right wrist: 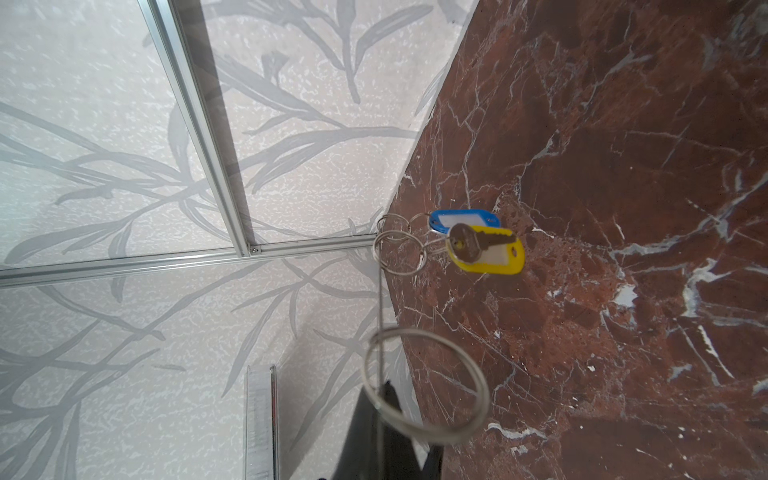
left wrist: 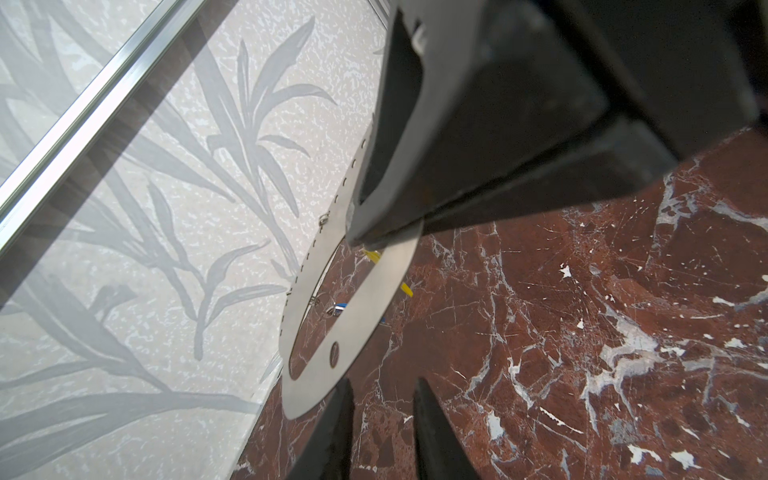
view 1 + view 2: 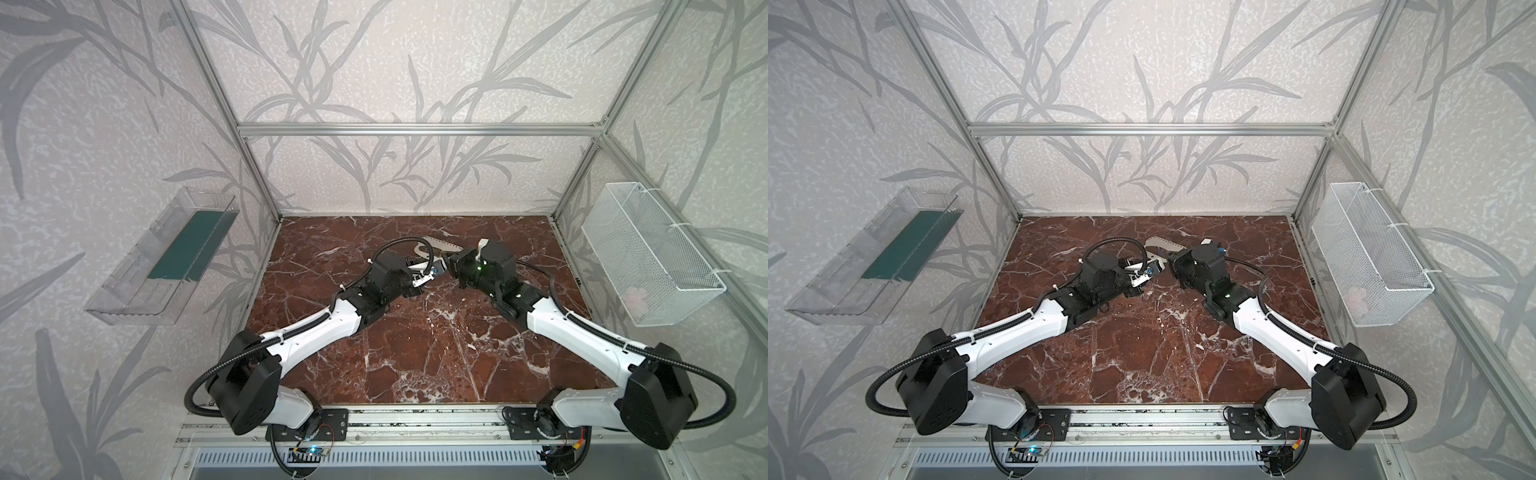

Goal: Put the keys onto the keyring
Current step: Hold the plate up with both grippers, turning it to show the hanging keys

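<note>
- Leaf-patterned wallpaper [image 3: 374, 83] lines the cell behind an aluminium frame [image 3: 415, 129], and a red-brown marbled table [image 3: 415, 353] forms its floor.
- On the left wall hangs a clear bin [image 3: 124, 286]; on the right wall hangs a white wire basket [image 3: 665, 266].
- Both arms reach inward and meet over the far middle of the table.
- The keyring [image 2: 361, 316], a flat grey plate with a big oval cut-out and a row of small holes along one edge, is held about level, its flat face up. In both top views it shows just beyond the two wrists.
- The right claw [image 2: 365, 230] is clamped on the keyring near one end, one black finger lying across the plate's face. Its own wrist view sees the plate edge-on, as a thin line.
- The left claw [image 2: 382, 384] has its two fingers apart with nothing between them, just beside the plate's other end and not touching it.
- The keys [image 1: 478, 245] hang close against the plate on the side away from the left claw. A metal key lies over a yellow tag [image 1: 498, 259], with a blue tag [image 1: 461, 218] beside it.
- Thin wire rings [image 1: 399, 253] join the tags and cross the plate's holed edge; whether they pass through the holes I cannot tell for sure.
</note>
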You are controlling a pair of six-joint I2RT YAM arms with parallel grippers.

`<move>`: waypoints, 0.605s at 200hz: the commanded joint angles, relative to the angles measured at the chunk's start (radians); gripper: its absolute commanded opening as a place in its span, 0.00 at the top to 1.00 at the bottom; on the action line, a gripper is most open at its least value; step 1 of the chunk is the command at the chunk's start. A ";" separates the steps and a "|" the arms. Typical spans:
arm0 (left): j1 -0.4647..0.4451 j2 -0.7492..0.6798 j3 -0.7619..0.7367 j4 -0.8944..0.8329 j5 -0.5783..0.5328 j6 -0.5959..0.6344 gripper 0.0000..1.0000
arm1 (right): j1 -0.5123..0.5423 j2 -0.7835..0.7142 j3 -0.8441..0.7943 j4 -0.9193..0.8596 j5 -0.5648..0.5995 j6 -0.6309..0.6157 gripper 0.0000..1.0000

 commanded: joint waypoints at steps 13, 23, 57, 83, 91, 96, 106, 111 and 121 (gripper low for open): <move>0.003 -0.033 -0.014 0.044 -0.014 0.017 0.73 | -0.009 -0.026 -0.021 0.018 0.017 -0.013 1.00; 0.004 -0.033 -0.016 0.047 -0.014 0.019 0.72 | -0.009 -0.025 -0.019 0.017 0.014 -0.014 1.00; 0.004 -0.024 -0.016 0.057 -0.024 0.039 0.73 | -0.009 -0.024 -0.023 0.022 0.010 -0.012 1.00; 0.004 -0.010 -0.004 0.047 -0.021 0.055 0.73 | -0.008 -0.019 -0.020 0.037 -0.003 -0.012 1.00; 0.004 -0.005 -0.003 0.048 -0.022 0.058 0.73 | -0.008 -0.017 -0.017 0.042 -0.008 -0.012 1.00; 0.004 -0.002 -0.001 0.051 -0.023 0.061 0.73 | -0.009 -0.016 -0.017 0.046 -0.013 -0.012 1.00; 0.003 0.003 -0.001 0.061 -0.026 0.066 0.73 | -0.009 -0.013 -0.017 0.051 -0.021 -0.008 1.00; 0.003 0.007 0.002 0.062 -0.026 0.068 0.73 | -0.009 -0.012 -0.019 0.053 -0.024 -0.003 1.00; 0.004 0.013 0.007 0.063 -0.025 0.072 0.73 | -0.008 -0.010 -0.022 0.063 -0.030 0.003 1.00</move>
